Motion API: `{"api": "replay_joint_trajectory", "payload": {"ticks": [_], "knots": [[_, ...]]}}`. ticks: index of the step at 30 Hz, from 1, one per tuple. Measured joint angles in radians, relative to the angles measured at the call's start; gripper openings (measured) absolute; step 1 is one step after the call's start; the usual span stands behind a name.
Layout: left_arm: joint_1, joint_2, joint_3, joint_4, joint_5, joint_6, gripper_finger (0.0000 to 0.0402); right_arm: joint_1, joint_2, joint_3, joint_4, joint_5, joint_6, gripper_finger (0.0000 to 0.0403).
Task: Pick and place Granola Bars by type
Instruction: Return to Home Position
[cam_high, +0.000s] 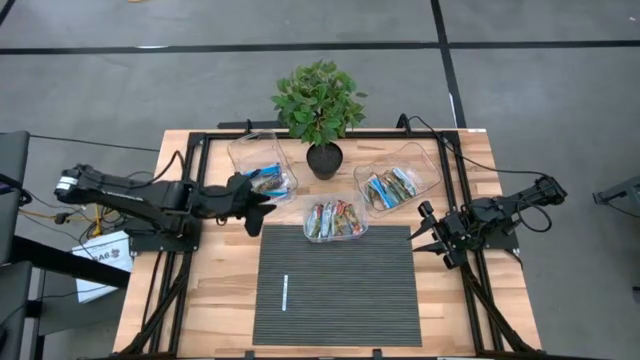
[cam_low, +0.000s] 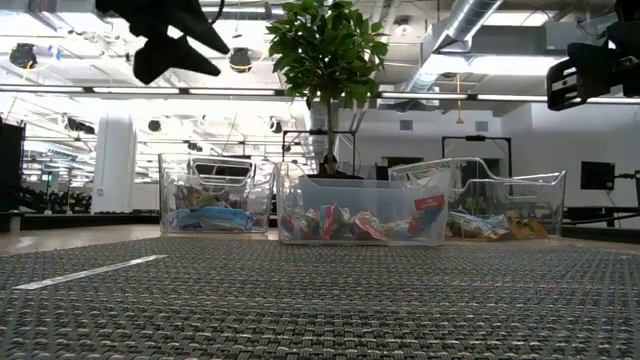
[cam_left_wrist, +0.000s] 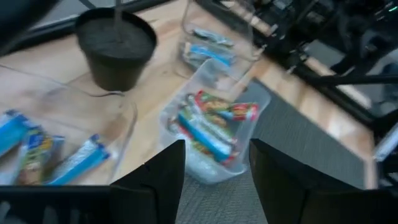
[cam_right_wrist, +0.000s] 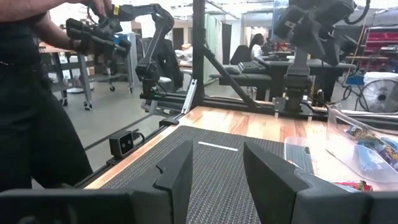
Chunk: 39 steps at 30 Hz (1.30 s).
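High view is showing the granola bars (cam_high: 335, 218) lying sorted in three clear tubs (cam_high: 238, 155). The left gripper (cam_high: 265, 213) is hovering spread and empty beside the left tub, while the right gripper (cam_high: 420, 228) is waiting spread at the mat's (cam_high: 340, 290) right edge.

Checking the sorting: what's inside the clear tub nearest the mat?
The tub holds a heap of mostly red multicoloured granola bars. Lower bars are covered by the ones on top, so they cannot be counted or all identified.
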Motion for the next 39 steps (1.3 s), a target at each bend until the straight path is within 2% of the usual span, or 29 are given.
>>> {"api": "replay_joint_trajectory", "payload": {"ticks": [2, 5, 9, 13, 19, 22, 25, 31, 39], "knots": [[-0.012, 0.0, 0.0, -0.029, -0.02, 0.015, 0.017, 0.0, 0.0, 0.0, 0.0, 0.0, 0.0, 0.0137], [-0.031, -0.021, -0.017, -0.012, 0.008, 0.02, 0.0169, 0.0, 0.0, 0.0, 0.0, 0.0, 0.0, 0.0135], [-0.062, -0.047, -0.101, 0.217, -0.013, 0.17, 0.0169, 0.0, 0.0, 0.0, 0.0, 0.0, 0.0, 0.0134], [-0.118, -0.071, -0.22, 0.508, 0.109, 0.353, 0.0169, 0.0, 0.001, 0.0, 0.0, 0.0, 0.0, 0.0136], [-0.186, -0.147, -0.375, 0.68, 0.269, 0.541, 0.0169, 0.0, 0.001, 0.0, 0.0, 0.0, 0.0, 0.0135], [-0.209, -0.214, -0.434, 0.693, 0.366, 0.636, 0.0169, 0.0, 0.001, 0.0, 0.0, 0.0, 0.0, 0.0134], [-0.228, -0.294, -0.483, 0.684, 0.41, 0.656, 0.0169, 0.0, 0.001, 0.0, 0.0, 0.0, 0.0, 0.0136], [-0.256, -0.46, -0.572, 0.579, 0.411, 0.655, 0.0169, 0.0, 0.001, 0.0, 0.0, 0.0, 0.0, 0.0135], [-0.266, -0.669, -0.619, 0.445, 0.411, 0.656, 0.0169, 0.0, 0.001, 0.0, 0.0, 0.0, 0.0, 0.0134]]}}
